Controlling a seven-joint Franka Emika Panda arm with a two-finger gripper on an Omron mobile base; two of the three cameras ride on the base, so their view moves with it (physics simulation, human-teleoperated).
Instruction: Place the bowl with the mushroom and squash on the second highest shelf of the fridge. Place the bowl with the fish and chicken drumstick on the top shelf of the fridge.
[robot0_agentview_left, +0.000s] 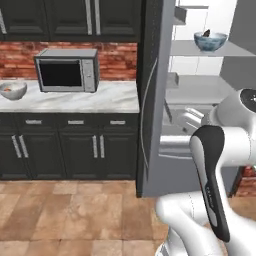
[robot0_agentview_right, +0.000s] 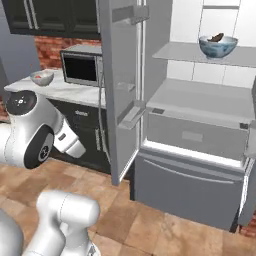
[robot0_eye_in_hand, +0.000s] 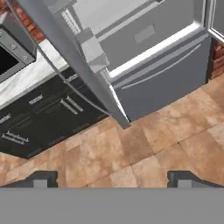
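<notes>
The microwave (robot0_agentview_left: 67, 70) sits on the marble countertop (robot0_agentview_left: 90, 100), at 10 o'clock in the left base view, its dark door shut. Behind it runs a red brick backsplash (robot0_agentview_left: 117, 57). Dark upper cabinets (robot0_agentview_left: 70, 17) hang at 11 o'clock. Dark lower cabinets (robot0_agentview_left: 65, 147) with silver handles stand under the countertop. Tan tile floor (robot0_agentview_left: 75, 215) lies at 7 o'clock.
</notes>
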